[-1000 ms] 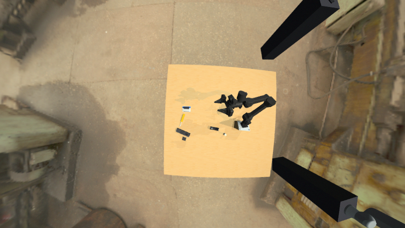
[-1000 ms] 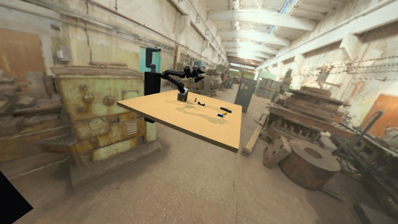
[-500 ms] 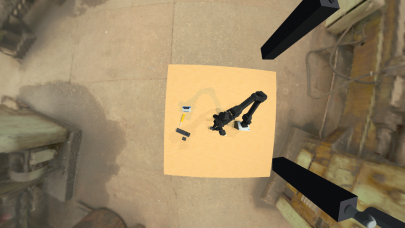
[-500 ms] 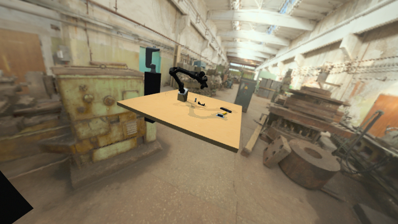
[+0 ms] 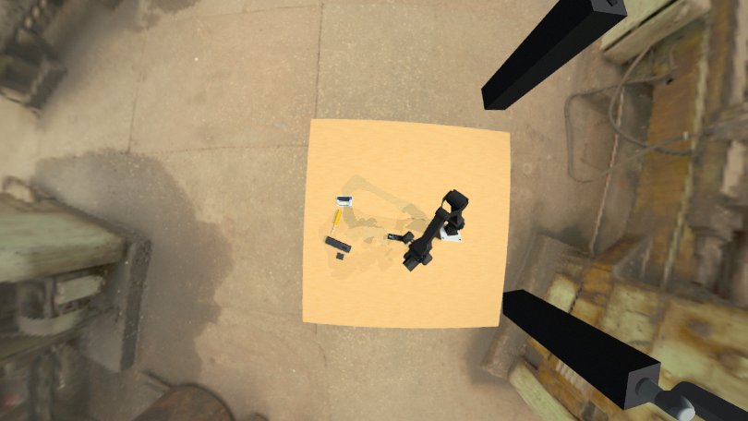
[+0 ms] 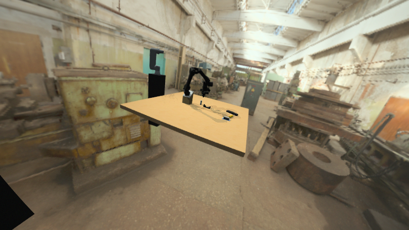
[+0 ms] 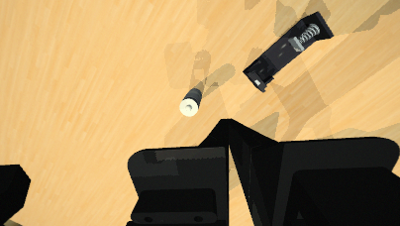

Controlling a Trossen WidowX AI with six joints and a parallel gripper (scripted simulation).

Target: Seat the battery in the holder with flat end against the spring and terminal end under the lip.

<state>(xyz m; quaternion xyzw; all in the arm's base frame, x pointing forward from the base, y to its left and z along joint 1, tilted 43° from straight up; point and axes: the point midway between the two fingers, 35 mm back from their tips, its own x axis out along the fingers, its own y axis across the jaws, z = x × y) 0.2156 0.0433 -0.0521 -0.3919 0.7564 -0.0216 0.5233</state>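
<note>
The battery (image 7: 189, 105) (image 6: 201, 102) is a dark cylinder with a pale end towards the wrist camera. It seems to stand on end on the wooden table (image 5: 408, 156), apart from the holder. The black holder (image 7: 287, 50) (image 5: 391, 236) (image 6: 205, 106) lies flat to the right of the battery and is empty, with its coil spring showing at the far end. My gripper (image 7: 226, 124) (image 5: 404, 238) (image 6: 204, 93) is shut on nothing and hangs above the table, just short of the battery and the holder. In the overhead view the arm hides the battery.
Near the table's left edge lie a blue-and-white item (image 5: 343, 199), a yellow screwdriver (image 5: 338, 217), a long black bar (image 5: 337, 243) and a small black block (image 5: 340, 256). The arm's base (image 5: 451, 234) stands right of centre.
</note>
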